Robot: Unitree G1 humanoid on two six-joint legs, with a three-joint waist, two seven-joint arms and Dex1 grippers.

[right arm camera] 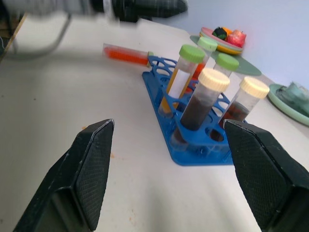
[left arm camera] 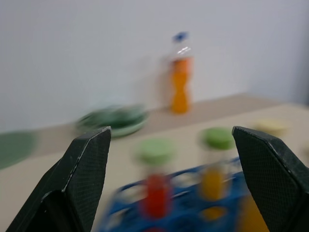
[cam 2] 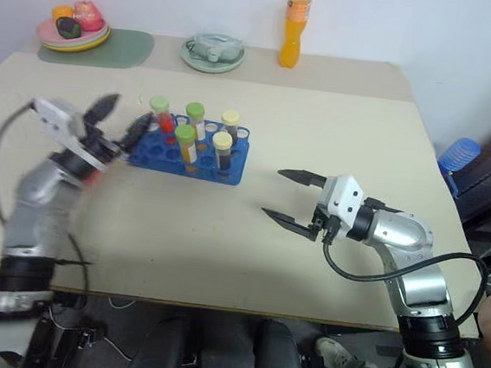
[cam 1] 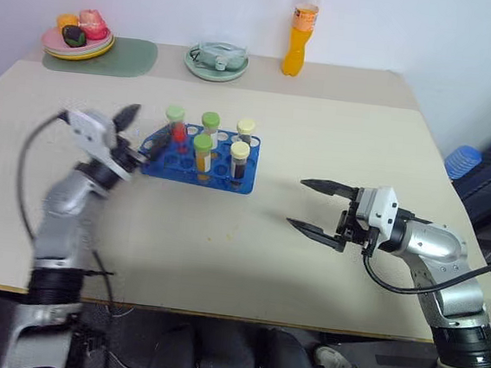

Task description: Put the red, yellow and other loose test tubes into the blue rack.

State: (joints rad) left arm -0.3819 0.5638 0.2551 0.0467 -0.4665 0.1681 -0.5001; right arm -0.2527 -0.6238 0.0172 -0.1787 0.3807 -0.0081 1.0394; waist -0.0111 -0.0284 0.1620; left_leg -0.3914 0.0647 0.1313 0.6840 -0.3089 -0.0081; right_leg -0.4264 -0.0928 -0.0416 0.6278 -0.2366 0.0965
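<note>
Five tubes stand in the blue rack (cam 1: 197,164).
Left gripper (cam 1: 142,132) spread at its left end; right gripper (cam 1: 315,209) spread, well right.

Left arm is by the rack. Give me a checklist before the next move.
1. Left gripper open and empty: ok.
2. Right gripper open and empty: ok.
3. Racked tubes upright: ok, five stand in the rack.
4. All tubes racked: not ok, a red tube lies on the table at the rack's left end.
5. Free holes left: ok.
6. Red tube's cap tight: cannot tell.
</note>
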